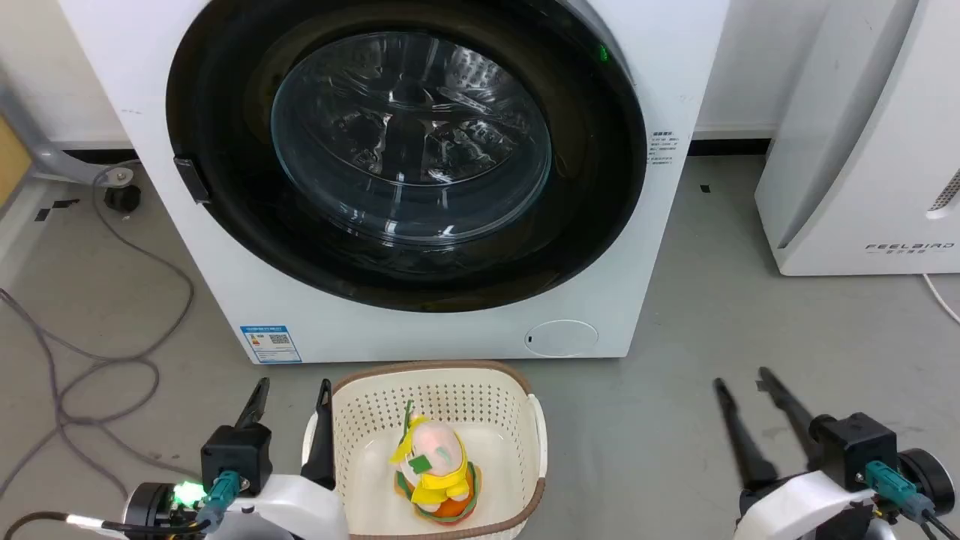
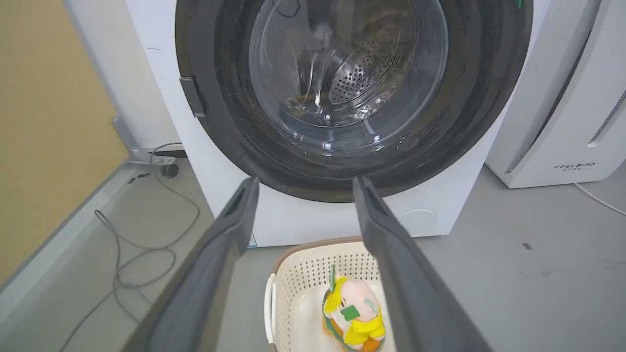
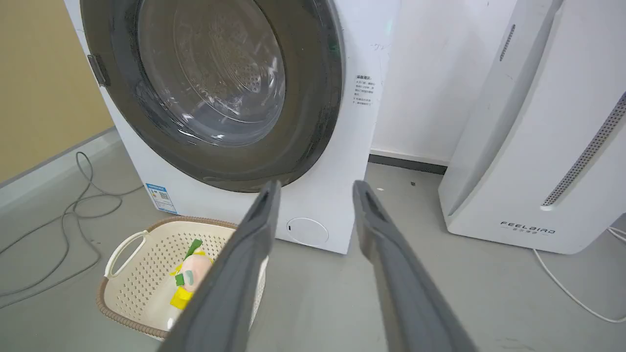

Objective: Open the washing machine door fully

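The washing machine door (image 1: 405, 157), a glossy black disc with a bulging clear glass bowl, sits shut and flush in the white washing machine (image 1: 420, 334). It is straight ahead of the left gripper (image 1: 293, 386) and ahead-left of the right gripper (image 1: 742, 379). Its small black handle (image 1: 191, 178) lies beyond the left gripper, slightly to its left.

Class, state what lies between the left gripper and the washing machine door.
Head view: bare floor, then the white front of the washing machine with its blue label.

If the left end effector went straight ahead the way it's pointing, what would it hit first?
The left end effector would likely meet the lower rim of the round glossy black washing machine door first; depth is unclear.
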Tool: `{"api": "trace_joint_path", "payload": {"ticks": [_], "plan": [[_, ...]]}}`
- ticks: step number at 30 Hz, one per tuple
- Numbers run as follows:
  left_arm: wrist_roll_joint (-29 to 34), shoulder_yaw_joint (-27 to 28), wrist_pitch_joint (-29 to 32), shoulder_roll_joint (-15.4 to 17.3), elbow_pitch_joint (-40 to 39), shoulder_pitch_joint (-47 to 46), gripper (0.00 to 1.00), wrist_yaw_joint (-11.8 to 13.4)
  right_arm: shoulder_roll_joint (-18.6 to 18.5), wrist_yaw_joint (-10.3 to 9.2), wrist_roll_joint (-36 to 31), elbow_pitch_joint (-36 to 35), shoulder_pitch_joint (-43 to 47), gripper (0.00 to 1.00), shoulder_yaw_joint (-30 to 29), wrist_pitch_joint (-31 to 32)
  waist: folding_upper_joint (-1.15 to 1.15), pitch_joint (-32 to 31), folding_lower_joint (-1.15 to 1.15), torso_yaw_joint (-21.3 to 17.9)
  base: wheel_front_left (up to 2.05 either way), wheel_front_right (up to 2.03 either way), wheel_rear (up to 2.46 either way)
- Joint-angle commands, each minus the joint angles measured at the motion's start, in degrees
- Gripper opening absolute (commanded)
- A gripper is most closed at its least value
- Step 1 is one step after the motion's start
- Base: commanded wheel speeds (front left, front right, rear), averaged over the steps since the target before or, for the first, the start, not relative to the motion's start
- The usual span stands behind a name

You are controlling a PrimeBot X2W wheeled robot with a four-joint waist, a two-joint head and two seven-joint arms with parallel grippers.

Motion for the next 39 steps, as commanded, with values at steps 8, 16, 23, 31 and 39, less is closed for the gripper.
{"api": "trace_joint_path", "payload": {"ticks": [8, 16, 23, 31, 39], "plan": [[-1.2, -1.0, -1.4, 0.0, 0.6, -0.6, 1.0, 0.3, 0.0, -0.01, 1.2, 0.5, 0.9, 0.0, -0.4, -1.5, 0.0, -0.1, 0.0, 0.0, 0.0, 0.0, 0.0], [-2.2, -1.8, -2.4, 0.0, 0.6, -0.7, 1.0, 0.2, 0.1, -0.01, 7.8, 0.8, 1.1, 0.0, -0.7, -2.5, 0.0, -0.2, 0.0, 0.3, 0.0, 0.0, 0.0], [-3.1, -2.4, -3.2, 0.0, 0.8, -0.9, 1.0, 0.4, 0.1, -0.01, 20.6, 0.8, 0.8, 0.0, -1.3, -3.3, 0.0, -0.1, 0.0, 0.5, 0.0, 0.0, 0.0], [-4.3, -2.9, -4.2, 0.0, 1.1, -1.4, 1.0, 0.7, 0.1, -0.01, 30.4, 0.6, -1.8, 0.0, -4.9, -4.3, 0.0, 0.4, 0.0, 0.5, 0.0, 0.0, 0.0], [-5.4, -3.6, -5.2, 0.0, 0.7, -2.8, 1.0, 0.7, 0.1, -0.02, 39.1, 1.3, -7.5, 0.0, -8.7, -5.2, 0.0, 2.1, 0.0, 0.6, 0.0, 0.0, 0.0]]}}
